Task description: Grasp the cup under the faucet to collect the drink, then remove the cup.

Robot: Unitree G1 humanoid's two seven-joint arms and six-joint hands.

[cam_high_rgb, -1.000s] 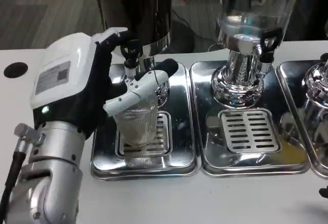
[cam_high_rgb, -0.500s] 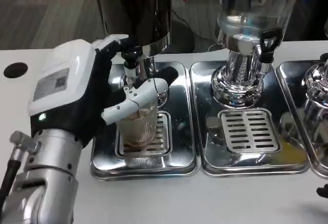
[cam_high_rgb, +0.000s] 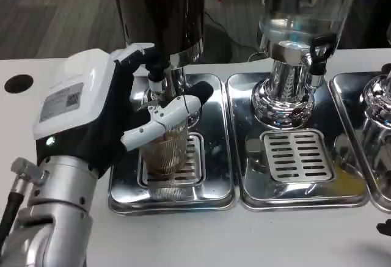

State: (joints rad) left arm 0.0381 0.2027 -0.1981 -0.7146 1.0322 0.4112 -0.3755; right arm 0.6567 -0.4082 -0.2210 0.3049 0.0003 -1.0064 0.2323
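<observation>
My left hand is on the faucet's handle above the cup, which stands on the left tray under the faucet; a second dispenser stands to its right.

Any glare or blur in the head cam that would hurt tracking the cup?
Head view: strong specular reflections on the chrome trays and the dispenser base; the ribbed clear cup is low-contrast against the drain grate and partly covered by the left hand; edges look slightly soft overall.
</observation>
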